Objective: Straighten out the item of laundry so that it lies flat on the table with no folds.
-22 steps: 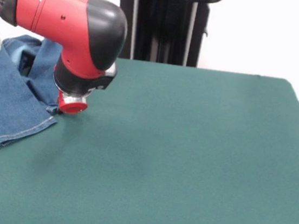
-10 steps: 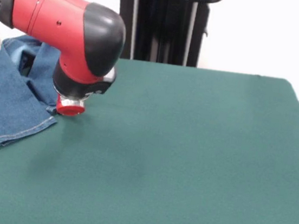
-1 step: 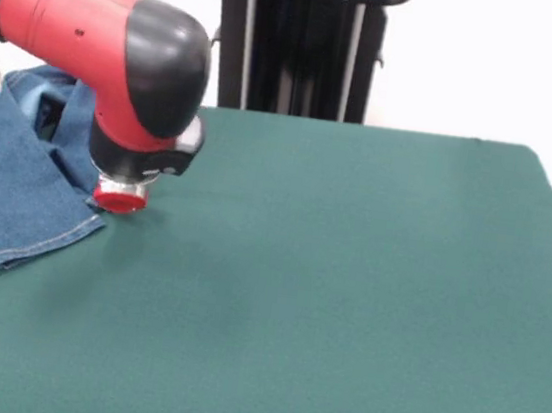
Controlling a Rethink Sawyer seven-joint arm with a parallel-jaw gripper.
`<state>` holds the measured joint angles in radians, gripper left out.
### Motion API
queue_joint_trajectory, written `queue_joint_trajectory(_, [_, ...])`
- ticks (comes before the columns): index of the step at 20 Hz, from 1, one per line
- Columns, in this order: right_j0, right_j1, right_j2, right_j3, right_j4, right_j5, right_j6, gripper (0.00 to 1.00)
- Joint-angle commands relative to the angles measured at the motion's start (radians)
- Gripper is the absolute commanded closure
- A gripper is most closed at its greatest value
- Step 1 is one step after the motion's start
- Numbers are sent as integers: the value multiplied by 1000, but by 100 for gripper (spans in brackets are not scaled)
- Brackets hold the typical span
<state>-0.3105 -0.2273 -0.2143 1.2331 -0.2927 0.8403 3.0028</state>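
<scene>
The jeans lie bunched and folded at about 9 o'clock on the green tabletop, at its left edge, with one hemmed leg end spread toward 7 o'clock and the rest rising in a heap behind the arm. The red and black arm comes in from 10 o'clock, and its tool, a red-tipped end, sits at the right edge of the denim near the hem. Whether the tool is open or closed cannot be told.

Woven blue denim jeans on matt green cloth-like table — arm shells glossy plastic.
</scene>
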Motion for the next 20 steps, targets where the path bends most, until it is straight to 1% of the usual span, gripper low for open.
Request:
queue_joint_trajectory(1, [-91, 152, 368, 161, 243, -723, 304, 100])
queue_joint_trajectory(2, [-103, 150, 381, 174, 251, -742, 288, 100])
queue_joint_trajectory(5, [-227, 163, 521, 275, 242, -940, 238, 100])
queue_joint_trajectory(9, [-290, 183, 591, 322, 214, -1071, 240, 100])
queue_joint_trajectory(10, [-359, 217, 664, 347, 152, -1172, 229, 100])
queue_joint_trajectory(11, [-375, 227, 680, 351, 123, -1210, 227, 100])
queue_joint_trajectory(13, [-420, 249, 718, 361, 76, -1242, 202, 100])
queue_joint_trajectory(14, [-420, 247, 716, 362, 73, -1242, 199, 100])
queue_joint_trajectory(15, [-450, 266, 742, 363, 46, -1256, 188, 100])
queue_joint_trajectory(16, [-453, 267, 743, 363, 42, -1259, 188, 100])
queue_joint_trajectory(18, [-501, 308, 789, 355, -4, -1277, 178, 100])
queue_joint_trajectory(19, [-536, 339, 820, 348, -46, -1295, 176, 100])
queue_joint_trajectory(20, [-544, 346, 828, 346, -59, -1304, 180, 100])
